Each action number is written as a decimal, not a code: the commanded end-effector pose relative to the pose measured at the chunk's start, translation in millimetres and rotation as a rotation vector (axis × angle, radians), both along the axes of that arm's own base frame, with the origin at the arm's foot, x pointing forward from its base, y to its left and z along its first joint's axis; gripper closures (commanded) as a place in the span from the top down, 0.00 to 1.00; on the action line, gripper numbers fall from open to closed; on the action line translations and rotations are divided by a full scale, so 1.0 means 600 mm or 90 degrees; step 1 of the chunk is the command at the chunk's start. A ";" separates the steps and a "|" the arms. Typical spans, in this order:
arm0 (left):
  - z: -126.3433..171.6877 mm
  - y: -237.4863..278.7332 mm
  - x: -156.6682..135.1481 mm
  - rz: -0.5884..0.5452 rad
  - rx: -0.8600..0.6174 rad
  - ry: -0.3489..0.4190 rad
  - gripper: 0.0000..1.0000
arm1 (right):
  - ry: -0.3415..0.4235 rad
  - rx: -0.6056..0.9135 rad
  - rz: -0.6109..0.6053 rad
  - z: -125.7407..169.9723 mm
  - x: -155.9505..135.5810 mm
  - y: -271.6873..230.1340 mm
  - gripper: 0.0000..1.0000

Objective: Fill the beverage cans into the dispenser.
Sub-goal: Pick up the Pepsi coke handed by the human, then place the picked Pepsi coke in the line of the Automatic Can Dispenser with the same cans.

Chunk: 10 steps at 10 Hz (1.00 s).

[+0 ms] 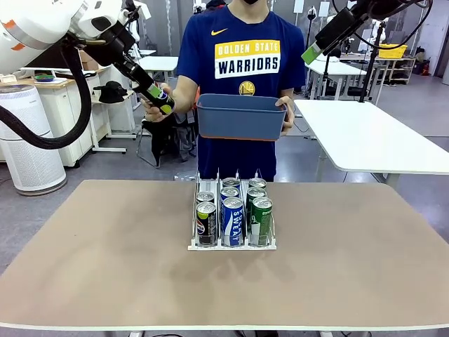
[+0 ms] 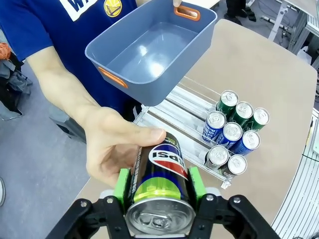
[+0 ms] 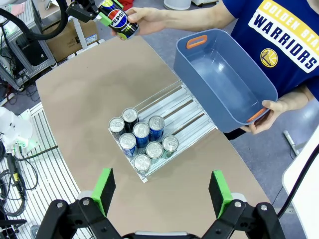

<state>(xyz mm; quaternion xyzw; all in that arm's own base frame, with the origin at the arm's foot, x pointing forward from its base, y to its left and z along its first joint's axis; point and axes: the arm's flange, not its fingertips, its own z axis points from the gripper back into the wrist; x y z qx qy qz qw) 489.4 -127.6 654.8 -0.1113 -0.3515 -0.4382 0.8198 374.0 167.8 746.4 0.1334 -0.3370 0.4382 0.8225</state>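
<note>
Up at the far left, above the counter's (image 1: 105, 232) far edge, the left tool (image 1: 160, 98) is clenched on a black can (image 1: 156, 95) with a blue, red and white logo and a green band. Through the left wrist camera its green pads (image 2: 122, 185) press both sides of that can, silver top facing the lens. A person's hand (image 1: 150, 110) wraps the can's other end, thumb lying over it, so tool and hand both have hold of it.

In the middle of the counter sits the rack (image 1: 232, 244), three lanes wide. Eight cans (image 1: 232, 210) stand packed at its near end: two in the left lane, three blue ones in the middle lane, three green ones in the right lane. The far stretch of each lane is bare.

Behind the rack the person stands holding a blue-grey bin (image 1: 240, 116) by one orange-handled end with the other hand (image 1: 285, 112); the bin has nothing in it.

High on the right, the right tool (image 3: 162, 191) hangs over the counter, released, its green pads spread wide with nothing between them.
</note>
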 end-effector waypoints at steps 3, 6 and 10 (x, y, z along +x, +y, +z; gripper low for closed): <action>0.000 0.003 0.001 0.001 -0.011 0.000 0.00 | 0.002 -0.001 0.002 -0.001 -0.002 0.001 1.00; 0.000 0.003 0.001 0.001 -0.011 0.000 0.00 | 0.002 -0.001 0.002 -0.001 -0.002 0.001 1.00; 0.000 0.003 0.001 0.001 -0.011 0.000 0.00 | 0.002 -0.001 0.002 -0.001 -0.002 0.001 1.00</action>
